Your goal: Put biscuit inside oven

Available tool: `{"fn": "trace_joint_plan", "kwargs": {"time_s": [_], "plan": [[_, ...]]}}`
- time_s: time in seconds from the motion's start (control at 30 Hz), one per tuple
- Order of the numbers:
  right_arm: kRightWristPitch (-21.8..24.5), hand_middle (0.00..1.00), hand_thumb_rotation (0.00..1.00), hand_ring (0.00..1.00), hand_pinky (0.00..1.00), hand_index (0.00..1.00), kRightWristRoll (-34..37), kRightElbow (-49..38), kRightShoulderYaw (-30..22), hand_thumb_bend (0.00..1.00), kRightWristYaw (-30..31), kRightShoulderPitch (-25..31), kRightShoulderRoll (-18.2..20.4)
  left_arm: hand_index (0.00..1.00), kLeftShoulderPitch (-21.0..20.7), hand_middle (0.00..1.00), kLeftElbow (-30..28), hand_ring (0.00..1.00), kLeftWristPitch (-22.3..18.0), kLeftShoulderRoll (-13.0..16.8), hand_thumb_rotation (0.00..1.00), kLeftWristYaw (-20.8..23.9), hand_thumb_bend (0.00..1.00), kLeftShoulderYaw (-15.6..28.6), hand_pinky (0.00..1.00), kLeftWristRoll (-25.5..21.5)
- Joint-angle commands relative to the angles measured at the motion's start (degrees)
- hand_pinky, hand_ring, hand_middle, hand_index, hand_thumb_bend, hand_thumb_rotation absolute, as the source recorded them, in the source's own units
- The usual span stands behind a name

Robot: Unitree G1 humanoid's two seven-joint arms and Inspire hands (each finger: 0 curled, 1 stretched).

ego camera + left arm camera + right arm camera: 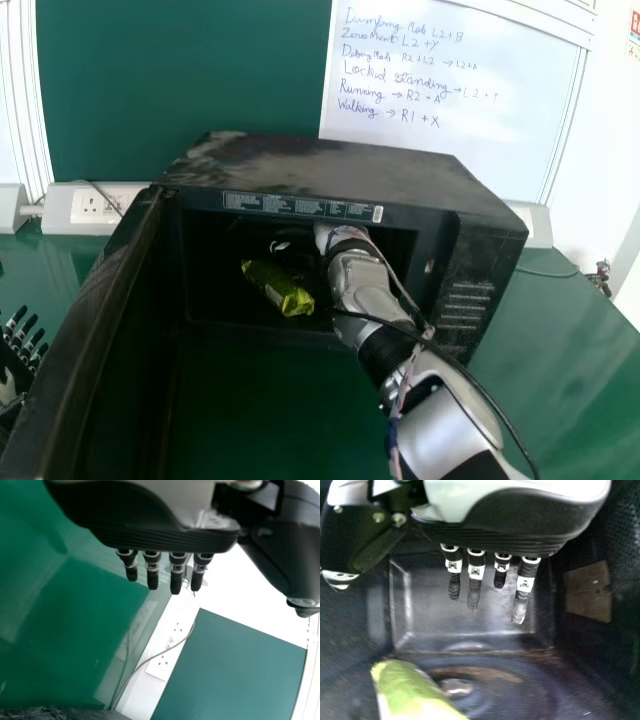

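At the left edge of the head view, the left hand (24,345) has its fingers straight and spread, beside the open door (100,310) of the microwave oven (330,170). Near the centre, the green biscuit packet (278,288) lies slantwise inside the oven, just left of the right hand (324,237), whose straight, slightly parted fingers hold nothing. The right forearm (365,290) crosses the opening's right half, left of the control panel (470,290). A whiteboard (440,110) fills the upper right.
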Motion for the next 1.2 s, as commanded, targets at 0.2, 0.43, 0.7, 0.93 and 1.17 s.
{"fn": "trace_joint_plan", "kwargs": {"time_s": [0.2, 0.43, 0.7, 0.93, 1.17], "plan": [[6.4, 0.69, 0.50, 0.65, 0.51, 0.86, 0.5, -16.0, -1.9, 0.97, 3.7, 8.7, -3.0, 0.49, -0.9, 0.77, 0.6, 0.75, -0.4, 0.9, 0.05, -0.4, 0.51, 0.6, 0.70, -0.2], [14.3, 0.53, 0.45, 0.41, 0.29, 0.89, -1.7, -30.2, -1.6, 0.93, 8.6, 14.6, -5.3, 0.49, -1.2, 0.76, 1.1, 0.74, -0.4, 0.9, 0.05, -0.4, 0.51, 0.6, 0.69, -0.1], [14.3, 0.53, 0.51, 0.38, 0.24, 0.80, -5.7, -37.5, 0.9, 0.94, 11.6, 17.7, -8.7, 0.50, -1.1, 0.76, 1.2, 0.74, -0.8, 1.1, 0.05, -1.0, 0.51, 0.2, 0.69, 0.3], [15.1, 0.63, 0.51, 0.52, 0.33, 0.85, -6.6, -42.7, -0.4, 0.93, 13.2, 20.8, -9.8, 0.49, -1.4, 0.76, 1.3, 0.74, -0.8, 0.9, 0.05, -0.5, 0.51, -0.1, 0.70, 0.8], [17.6, 0.75, 0.52, 0.67, 0.46, 0.86, -7.5, -48.2, -1.2, 0.96, 15.0, 23.4, -10.7, 0.49, -1.9, 0.75, 1.6, 0.73, -0.7, 0.7, 0.05, -0.5, 0.51, -0.2, 0.69, 0.8]]}}
